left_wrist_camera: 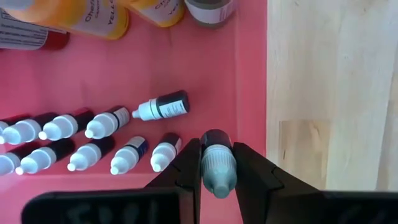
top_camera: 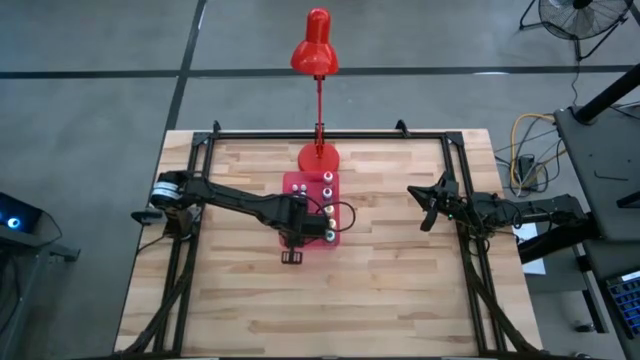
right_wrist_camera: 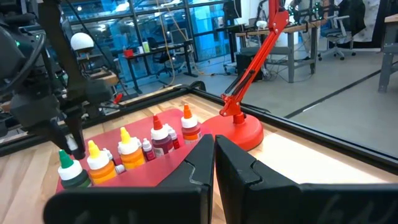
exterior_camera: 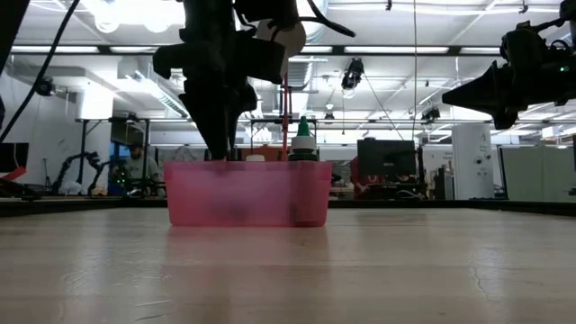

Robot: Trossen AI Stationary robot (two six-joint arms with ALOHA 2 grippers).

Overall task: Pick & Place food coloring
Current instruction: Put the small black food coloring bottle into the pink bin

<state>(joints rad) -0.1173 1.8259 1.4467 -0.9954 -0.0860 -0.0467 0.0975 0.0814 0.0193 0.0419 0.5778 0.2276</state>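
While my right claw [right_wrist_camera: 214, 152] waits shut and empty aside, my left claw [left_wrist_camera: 217, 165] pinches a tiny whitish-capped dark bottle [left_wrist_camera: 217, 163] above the flat red plastic tray [left_wrist_camera: 252, 81], apparently to place it beside its neighbours.

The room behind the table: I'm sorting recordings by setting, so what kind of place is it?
Probably a robotics lab or workshop: the low view shows open ceiling strip lights, the right wrist view desks with office chairs in front of glass partitions, and a floor fan stands by the table.
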